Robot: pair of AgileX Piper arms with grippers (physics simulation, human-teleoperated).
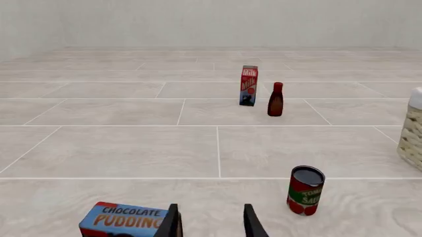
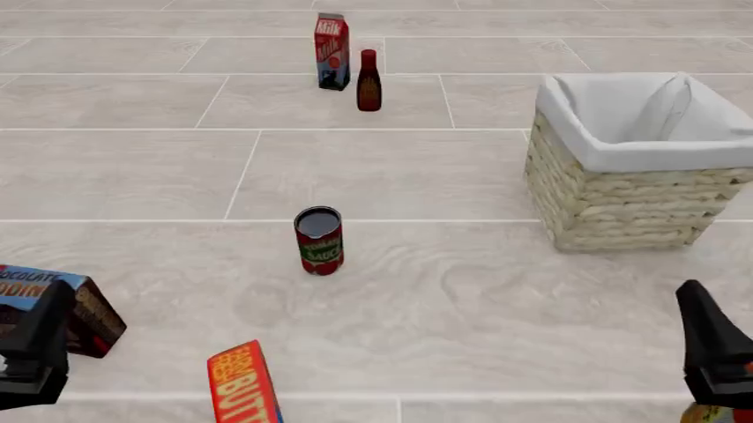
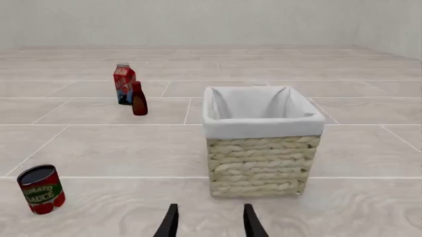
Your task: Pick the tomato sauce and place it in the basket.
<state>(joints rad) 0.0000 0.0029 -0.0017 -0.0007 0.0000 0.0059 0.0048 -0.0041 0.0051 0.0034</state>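
The tomato sauce [image 2: 319,241] is a small red can with a green band and a dark top, standing upright on the tiled surface; it also shows in the left wrist view [image 1: 305,190] and the right wrist view [image 3: 41,189]. The wicker basket [image 2: 623,198] with white lining stands to its right, seen up close in the right wrist view [image 3: 260,163]. My left gripper [image 1: 211,224] is open, near the front left, well short of the can. My right gripper [image 3: 209,222] is open at the front right, short of the basket. Neither holds anything.
A milk carton [image 2: 333,51] and a dark red bottle [image 2: 369,80] stand at the back. A chocolate pudding box [image 2: 70,308] lies by the left gripper, and an orange butter box [image 2: 245,385] sits at the front edge.
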